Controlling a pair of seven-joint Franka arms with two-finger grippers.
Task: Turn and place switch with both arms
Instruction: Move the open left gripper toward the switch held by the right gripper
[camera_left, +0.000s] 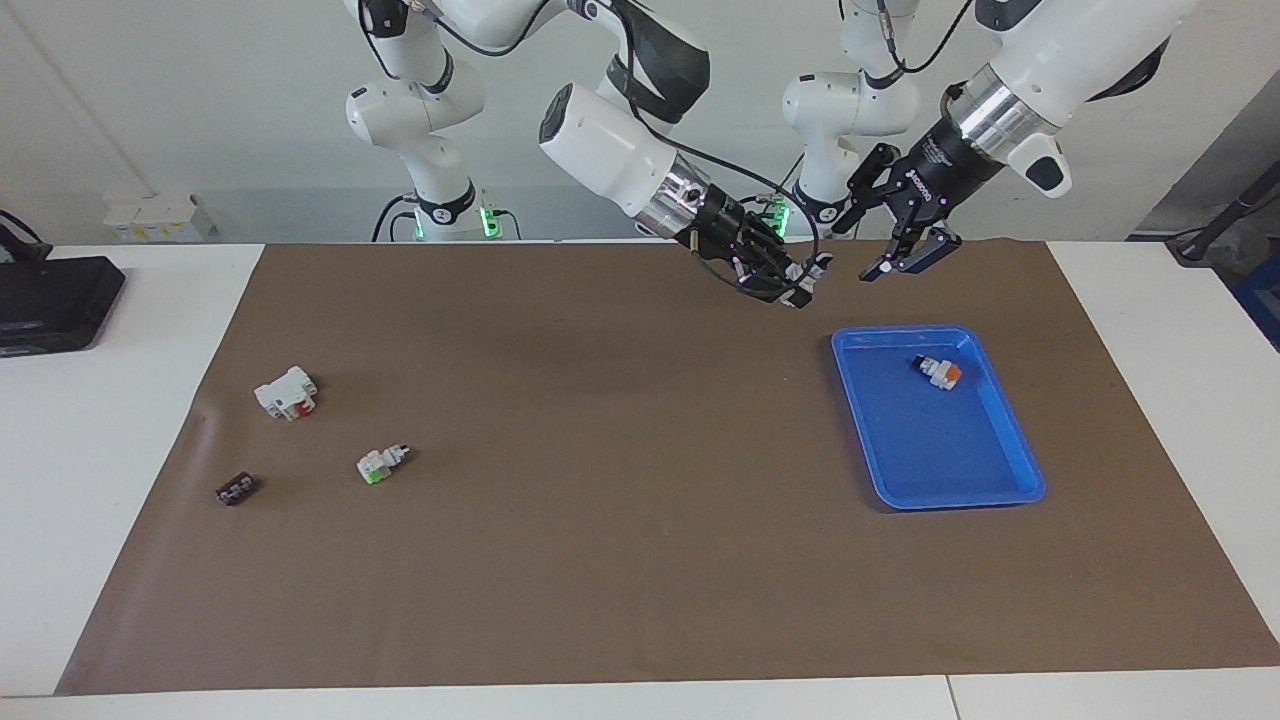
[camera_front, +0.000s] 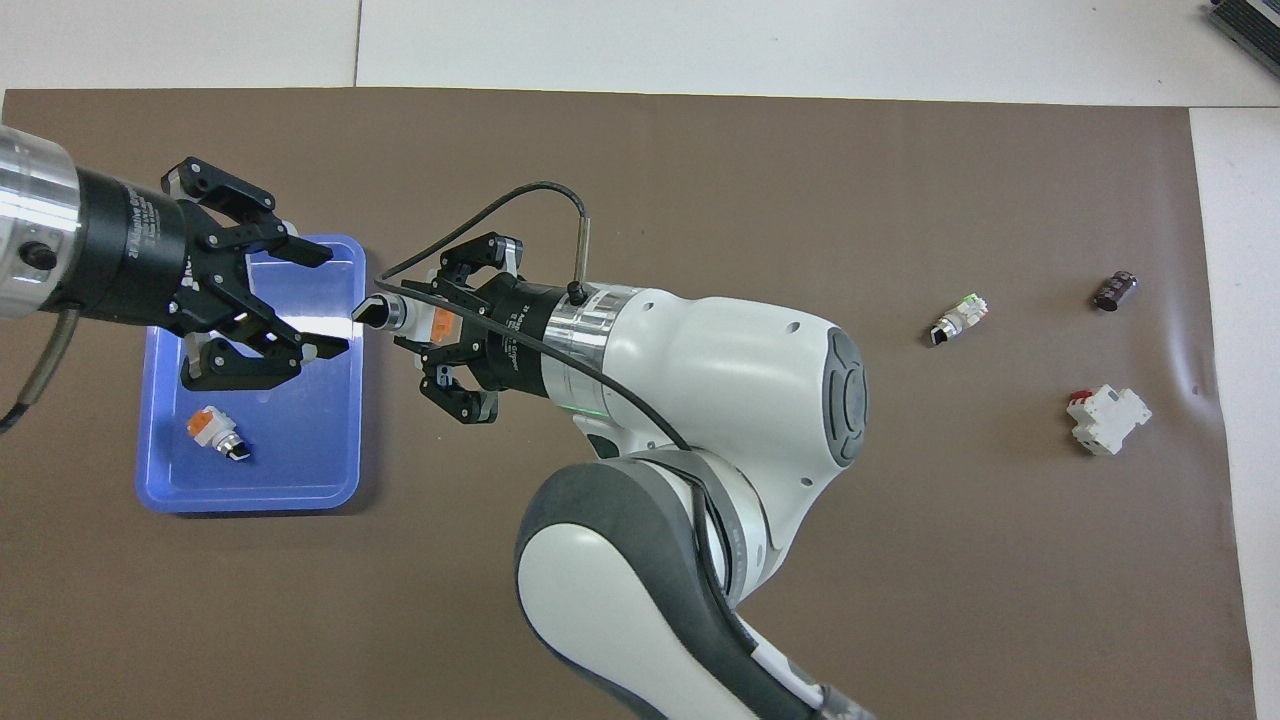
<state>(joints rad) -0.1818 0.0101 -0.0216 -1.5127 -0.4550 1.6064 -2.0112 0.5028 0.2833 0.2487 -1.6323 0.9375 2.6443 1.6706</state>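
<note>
My right gripper (camera_left: 790, 285) (camera_front: 432, 320) is shut on the switch (camera_left: 808, 278) (camera_front: 405, 316), white with an orange face. It holds the switch in the air beside the blue tray's (camera_left: 940, 500) (camera_front: 250, 500) long side nearer the middle of the mat. The switch's dark tip points toward my left gripper (camera_left: 905, 258) (camera_front: 325, 300). That gripper is open over the tray, a short gap from the switch. A twin switch (camera_left: 938, 372) (camera_front: 212, 430) with its orange face up lies in the tray.
Toward the right arm's end of the brown mat lie another twin switch with a green face (camera_left: 380, 463) (camera_front: 960, 320), a larger white block with a red part (camera_left: 287, 392) (camera_front: 1108, 418) and a small black piece (camera_left: 236, 488) (camera_front: 1115, 290). A black device (camera_left: 50, 300) sits off the mat.
</note>
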